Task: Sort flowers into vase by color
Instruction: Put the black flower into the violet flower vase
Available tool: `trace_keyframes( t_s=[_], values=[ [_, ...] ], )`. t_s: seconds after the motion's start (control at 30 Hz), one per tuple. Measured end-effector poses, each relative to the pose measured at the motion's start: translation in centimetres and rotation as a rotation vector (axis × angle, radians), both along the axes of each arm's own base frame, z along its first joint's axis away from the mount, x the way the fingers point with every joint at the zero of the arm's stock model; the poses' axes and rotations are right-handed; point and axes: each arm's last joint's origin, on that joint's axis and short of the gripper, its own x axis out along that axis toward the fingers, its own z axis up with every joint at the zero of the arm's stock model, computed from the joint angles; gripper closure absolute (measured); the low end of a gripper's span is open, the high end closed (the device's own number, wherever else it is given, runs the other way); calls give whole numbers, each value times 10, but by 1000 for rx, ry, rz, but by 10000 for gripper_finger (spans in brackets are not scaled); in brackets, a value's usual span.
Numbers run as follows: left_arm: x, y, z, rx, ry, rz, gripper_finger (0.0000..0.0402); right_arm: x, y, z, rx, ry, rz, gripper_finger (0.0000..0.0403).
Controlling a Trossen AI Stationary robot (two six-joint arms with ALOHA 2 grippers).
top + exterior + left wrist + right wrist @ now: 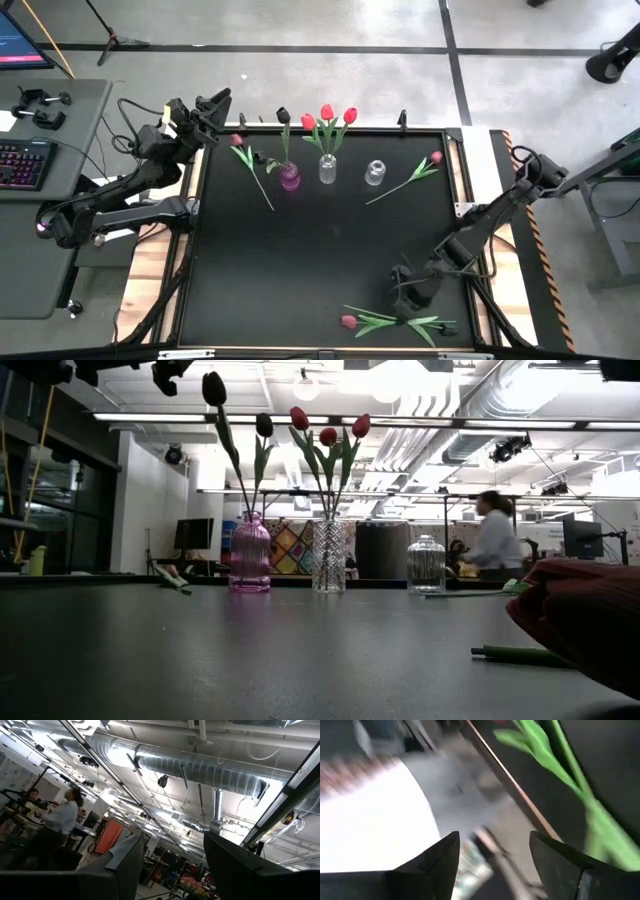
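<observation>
The black table (320, 260) carries everything; places below are given from the clear cut-glass vase (328, 169) at its far edge. The left arm is folded up off the table's far left corner, well to the left of that vase, its wrist tipped upward toward the ceiling; the left gripper (215, 103) hangs above the table edge with its fingers spread and nothing between them. The right arm reaches down from the right side to the near edge, well apart from the vase; the right gripper (405, 293) sits low over the table just above the flowers lying there, its fingers parted with an empty gap.

The clear cut-glass vase holds three red tulips (327, 113), upright; just to its left the pink vase (290, 178) holds two dark tulips (283, 115); just to its right the small clear jar (375, 173) stands with no stem in it.

Loose flowers: a pink tulip (242, 152) lies left of the pink vase; another pink tulip (425, 167) lies right of the jar, stem slanting toward the near side; by the near edge, far from the vase, a red tulip (349, 321) lies with its green stems and leaves (410, 322) beside the right gripper.
</observation>
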Motion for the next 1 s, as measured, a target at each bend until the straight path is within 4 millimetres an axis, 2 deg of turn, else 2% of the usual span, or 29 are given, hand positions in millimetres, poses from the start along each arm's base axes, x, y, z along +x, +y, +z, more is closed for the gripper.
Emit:
trace_keyframes(
  t_s=[0.2,0.27,0.37,0.53,0.77,0.9,1.0],
  values=[
    [0,0,0,0,0,-2,206,5,-3,-5,141,237,-542,175],
    [0,0,0,0,0,-2,206,7,2,-10,179,279,-602,175],
    [0,0,0,0,0,-2,206,9,14,-19,169,311,-573,175],
    [0,0,0,0,1,-2,206,11,38,-32,152,335,-409,175],
    [0,0,0,1,1,-3,206,1,51,-49,82,411,-245,184],
    [0,0,0,0,1,-3,206,-4,52,-54,35,438,-224,232],
    [0,0,0,0,1,-3,206,-9,47,-60,-41,491,-241,300]
  ],
)
